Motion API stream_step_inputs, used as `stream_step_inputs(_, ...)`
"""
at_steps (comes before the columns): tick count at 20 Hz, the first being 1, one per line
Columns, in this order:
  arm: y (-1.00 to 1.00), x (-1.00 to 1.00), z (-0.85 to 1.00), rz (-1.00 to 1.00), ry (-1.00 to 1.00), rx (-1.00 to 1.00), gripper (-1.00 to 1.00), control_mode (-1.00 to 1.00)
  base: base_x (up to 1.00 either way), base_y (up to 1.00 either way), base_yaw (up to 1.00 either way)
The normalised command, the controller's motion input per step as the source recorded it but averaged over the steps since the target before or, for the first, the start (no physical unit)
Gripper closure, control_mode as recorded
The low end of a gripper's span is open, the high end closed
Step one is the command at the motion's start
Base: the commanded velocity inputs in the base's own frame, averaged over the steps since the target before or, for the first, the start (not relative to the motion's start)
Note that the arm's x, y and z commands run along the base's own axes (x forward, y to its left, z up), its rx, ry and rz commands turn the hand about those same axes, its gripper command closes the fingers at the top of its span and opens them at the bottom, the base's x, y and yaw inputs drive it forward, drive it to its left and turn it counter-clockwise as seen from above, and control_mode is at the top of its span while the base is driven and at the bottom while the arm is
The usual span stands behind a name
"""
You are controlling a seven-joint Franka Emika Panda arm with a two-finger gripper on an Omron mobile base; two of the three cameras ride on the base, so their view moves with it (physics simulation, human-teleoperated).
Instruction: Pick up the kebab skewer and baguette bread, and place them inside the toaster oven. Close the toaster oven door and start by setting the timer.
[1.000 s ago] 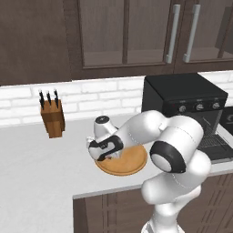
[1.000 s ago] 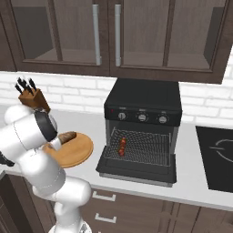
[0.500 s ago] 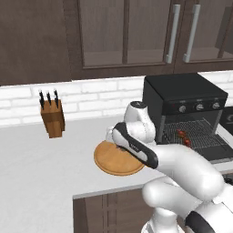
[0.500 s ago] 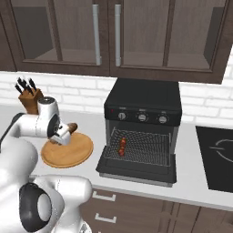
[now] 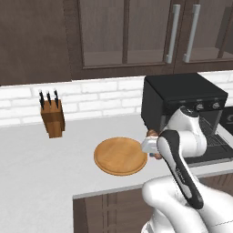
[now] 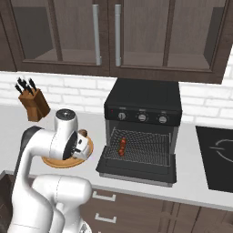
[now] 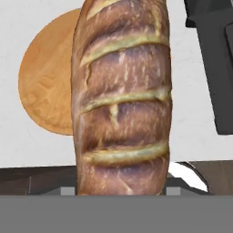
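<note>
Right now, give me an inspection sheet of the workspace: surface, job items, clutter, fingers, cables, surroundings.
Surface: pale grey counter with a round wooden plate on it, nothing on the plate.
Job's things: baguette off the plate, lifted above the counter between plate and oven; skewer lying on the wire rack inside the toaster oven; oven door folded down, open.
Clutter: knife block at the back of the counter, left of the plate.
Fingers: gripper shut on the baguette, beside the oven's left side.
Cables: nothing seen.
Surroundings: white brick backsplash, dark wall cabinets with glass doors, black cooktop right of the oven.
</note>
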Motion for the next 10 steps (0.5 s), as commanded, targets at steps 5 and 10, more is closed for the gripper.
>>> stream_step_inputs(5,-1.0,-0.51,0.36,0.09,0.01,0.0,1.0,-1.0,0.0,0.0,0.0)
stream_step_inputs(10,-1.0,-0.04,0.16,0.01,0.03,-0.04,1.0,-1.0,0.0,0.0,0.0)
